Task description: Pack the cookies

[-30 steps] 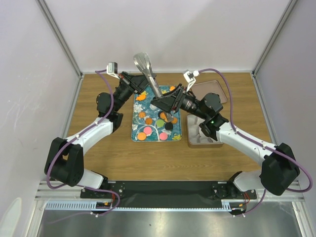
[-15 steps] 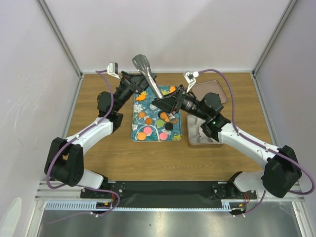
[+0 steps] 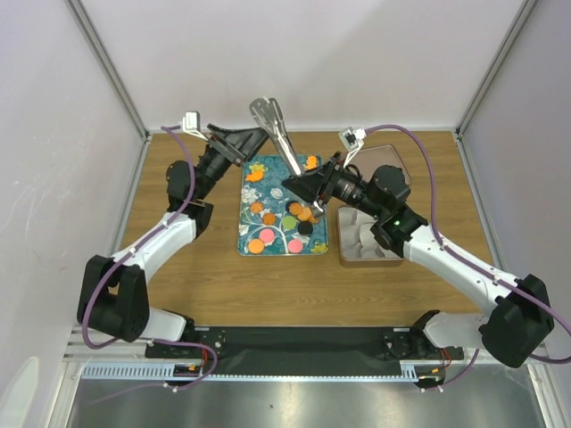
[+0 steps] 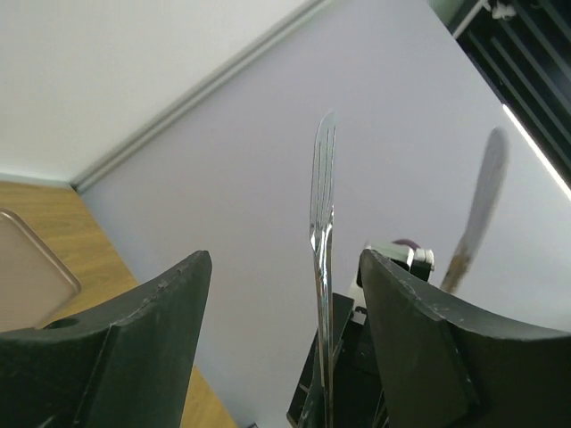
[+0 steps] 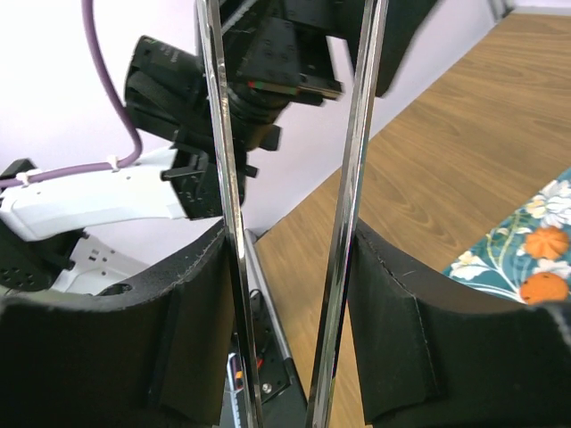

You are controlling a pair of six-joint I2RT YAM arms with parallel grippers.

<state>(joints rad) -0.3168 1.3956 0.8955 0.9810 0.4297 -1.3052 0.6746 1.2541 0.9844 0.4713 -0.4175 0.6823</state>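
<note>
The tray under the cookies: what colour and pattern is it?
The tray is teal with printed flowers and leaves, clearest in the top external view.

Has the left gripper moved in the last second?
Yes. The left gripper has pulled back to the left, off the far-left corner of the tray, and opened off the tongs, which the right gripper holds.

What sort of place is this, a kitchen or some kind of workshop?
Most likely a robotics lab test booth: white walls in metal framing enclose a wooden table, two cabled robot arms are bolted at its near edge, and cookies sit on a teal tray.
</note>
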